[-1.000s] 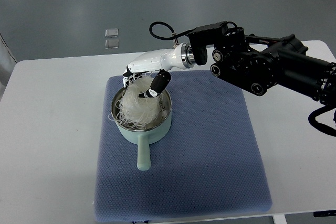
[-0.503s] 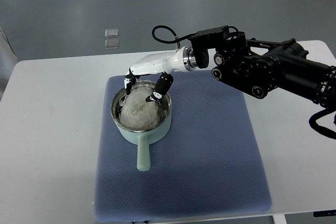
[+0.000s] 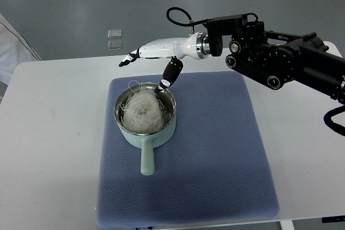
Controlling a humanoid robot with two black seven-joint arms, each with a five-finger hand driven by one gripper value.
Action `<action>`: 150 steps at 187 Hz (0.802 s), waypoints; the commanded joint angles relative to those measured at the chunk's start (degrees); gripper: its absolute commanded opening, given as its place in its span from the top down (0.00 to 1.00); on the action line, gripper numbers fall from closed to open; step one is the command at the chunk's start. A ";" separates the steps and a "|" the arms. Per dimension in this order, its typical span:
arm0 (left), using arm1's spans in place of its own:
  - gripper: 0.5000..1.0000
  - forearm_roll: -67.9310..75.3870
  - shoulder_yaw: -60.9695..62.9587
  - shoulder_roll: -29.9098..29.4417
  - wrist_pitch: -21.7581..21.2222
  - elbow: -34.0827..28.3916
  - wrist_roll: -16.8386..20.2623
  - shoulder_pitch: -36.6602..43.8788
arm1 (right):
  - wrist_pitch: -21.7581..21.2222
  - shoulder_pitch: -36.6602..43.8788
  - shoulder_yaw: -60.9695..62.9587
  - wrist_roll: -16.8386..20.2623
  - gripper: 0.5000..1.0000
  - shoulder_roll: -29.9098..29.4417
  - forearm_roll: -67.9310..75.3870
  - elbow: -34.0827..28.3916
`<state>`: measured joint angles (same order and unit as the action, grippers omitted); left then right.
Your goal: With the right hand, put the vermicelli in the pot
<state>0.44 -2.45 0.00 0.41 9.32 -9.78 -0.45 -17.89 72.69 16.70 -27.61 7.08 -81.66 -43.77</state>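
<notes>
White vermicelli (image 3: 142,107) sits in the pot (image 3: 130,132), released.

Below and just left of the thumb tip, the noodle nest fills the pale green pot on the blue mat (image 3: 215,154), a few strands over the rim. Above it the right hand (image 3: 153,57) hangs with fingers (image 3: 129,58) stretched out and thumb dropped, holding nothing. The placing step looks done; next comes a clear retreat, without snagging stray strands.

Lab: bare table (image 3: 54,106), grey floor (image 3: 81,4)
</notes>
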 commanded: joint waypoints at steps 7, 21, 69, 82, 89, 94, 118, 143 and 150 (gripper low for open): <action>0.00 0.00 -0.01 0.00 0.02 0.00 0.02 0.01 | 0.49 -4.04 9.04 0.01 0.17 -0.14 8.18 1.84; 0.00 0.00 -0.01 0.00 0.02 0.00 0.02 0.01 | 0.57 -8.97 14.93 0.10 0.17 -0.67 14.51 2.81; 0.00 0.00 -0.01 0.00 0.02 0.00 0.02 0.01 | 8.75 -18.29 23.99 0.01 0.15 -3.21 30.77 6.68; 0.00 0.00 -0.01 0.00 0.02 0.00 0.02 0.01 | 11.12 -19.69 24.69 0.01 0.15 -3.92 38.06 8.35; 0.00 0.00 -0.01 0.00 0.02 0.00 0.02 0.01 | 12.35 -20.05 24.69 0.10 0.15 -4.18 41.23 9.32; 0.00 0.00 -0.01 0.00 -0.06 0.00 0.02 0.01 | 13.58 -20.40 24.60 0.10 0.15 -4.27 44.30 10.19; 0.00 0.00 -0.01 0.00 -0.06 0.00 0.02 0.01 | 18.41 -20.75 24.60 0.10 0.15 -4.44 55.99 14.33; 0.00 0.00 -0.01 0.00 0.02 0.00 0.02 0.01 | 21.58 -21.45 24.25 0.10 0.15 -5.41 65.93 17.14; 0.00 0.00 -0.01 0.00 0.02 0.00 0.02 0.01 | 22.37 -21.89 23.99 0.18 0.15 -5.59 67.69 18.28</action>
<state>0.44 -2.46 0.00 0.42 9.32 -9.76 -0.44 2.32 51.61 41.15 -27.52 2.01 -19.61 -27.89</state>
